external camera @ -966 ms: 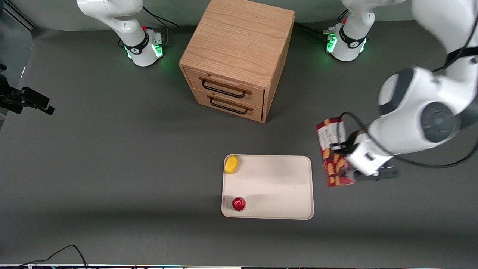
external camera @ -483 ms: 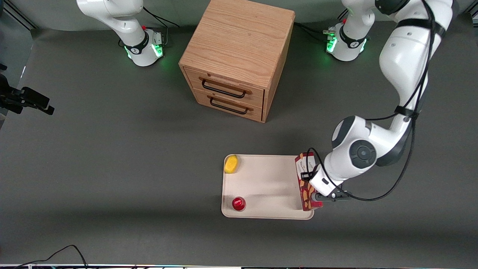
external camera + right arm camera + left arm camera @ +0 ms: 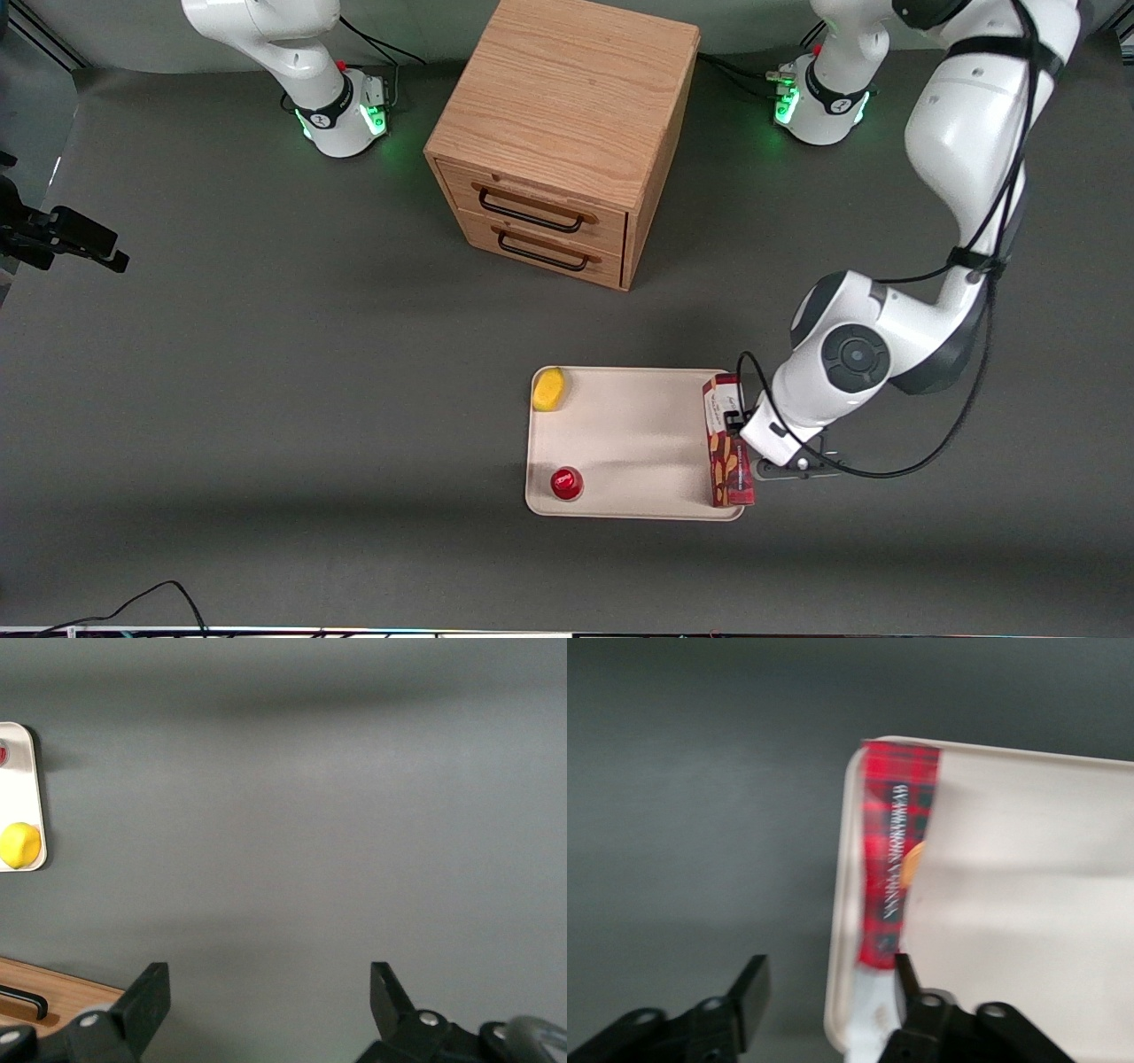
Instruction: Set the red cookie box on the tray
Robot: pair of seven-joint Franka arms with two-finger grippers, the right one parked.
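red cookie box [image 3: 728, 440] now down along tray [image 3: 633, 425] edge nearest working arm | gripper [image 3: 824, 997] just opened, box freed | placement seemingly done, retreat next

The left arm reaches from its base at the bench's back edge toward the front edge, elbow bent, wrist angled down. Its gripper [image 3: 828, 988] sits low at the working arm's end, fingers [image 3: 750, 997] spread apart.
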